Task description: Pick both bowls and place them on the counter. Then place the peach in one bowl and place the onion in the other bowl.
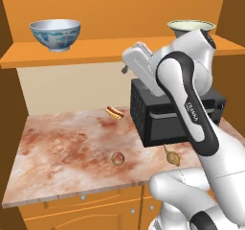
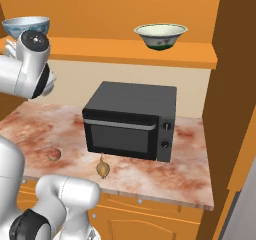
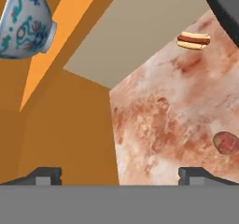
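The deep white bowl with blue pattern point(image 1: 55, 34) stands on the left of the orange shelf point(image 1: 95, 49). It also appears as the blue-patterned bowl point(image 3: 23, 24) at the upper left of the hand view. The flared cream bowl point(image 2: 160, 35) stands on the same shelf to the right, above the microwave. On the marbled counter point(image 1: 67, 147) lie the peach point(image 1: 117, 158) and the onion point(image 1: 172, 158), both near the front edge. My gripper point(image 3: 120, 176) is open and holds nothing. It hangs in the air over the counter, well below and short of the patterned bowl.
A black microwave point(image 2: 131, 120) takes up the counter's right half, with the onion point(image 2: 102, 169) in front of it. A small hot dog point(image 1: 115, 112) lies near the back wall. Orange cabinet walls close in both sides.
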{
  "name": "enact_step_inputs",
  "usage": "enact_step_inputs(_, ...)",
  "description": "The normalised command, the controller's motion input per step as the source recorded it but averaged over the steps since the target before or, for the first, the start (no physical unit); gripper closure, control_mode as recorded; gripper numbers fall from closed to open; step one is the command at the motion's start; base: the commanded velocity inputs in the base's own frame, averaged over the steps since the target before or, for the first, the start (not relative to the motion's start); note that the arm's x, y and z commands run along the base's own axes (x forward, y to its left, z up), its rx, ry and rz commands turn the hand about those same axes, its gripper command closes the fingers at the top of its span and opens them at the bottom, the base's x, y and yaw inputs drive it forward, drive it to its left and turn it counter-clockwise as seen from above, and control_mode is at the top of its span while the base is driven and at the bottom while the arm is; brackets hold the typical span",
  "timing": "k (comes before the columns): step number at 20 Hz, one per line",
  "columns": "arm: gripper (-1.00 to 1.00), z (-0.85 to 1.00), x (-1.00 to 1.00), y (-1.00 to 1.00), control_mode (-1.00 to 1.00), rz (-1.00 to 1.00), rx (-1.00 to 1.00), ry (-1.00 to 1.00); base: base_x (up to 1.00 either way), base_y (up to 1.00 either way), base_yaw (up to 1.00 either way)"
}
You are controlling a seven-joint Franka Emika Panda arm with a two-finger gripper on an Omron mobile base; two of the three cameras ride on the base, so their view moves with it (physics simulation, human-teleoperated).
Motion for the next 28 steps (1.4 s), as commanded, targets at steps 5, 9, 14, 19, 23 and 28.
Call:
enact_step_inputs(5, -1.0, 0.37, -0.01, 0.35, -1.0, -0.03, 0.22, 0.05, 0.0, 0.0, 0.0)
enact_step_inputs(9, -1.0, 0.36, 0.01, 0.36, -1.0, -0.05, 0.19, 0.0, 0.0, 0.0, 0.0)
enact_step_inputs(14, -1.0, 0.38, 0.21, 0.23, -1.0, -0.12, 0.14, 0.02, 0.0, 0.0, 0.0)
enact_step_inputs(19, -1.0, 0.33, 0.37, 0.03, -1.0, -0.1, 0.15, 0.08, 0.0, 0.0, 0.0)
enact_step_inputs(23, -1.0, 0.32, 0.3, 0.01, -1.0, 0.0, 0.23, 0.08, 0.0, 0.0, 0.0)
enact_step_inputs(28, -1.0, 0.2, 0.16, 0.1, -1.0, 0.0, 0.22, 0.08, 0.0, 0.0, 0.0)
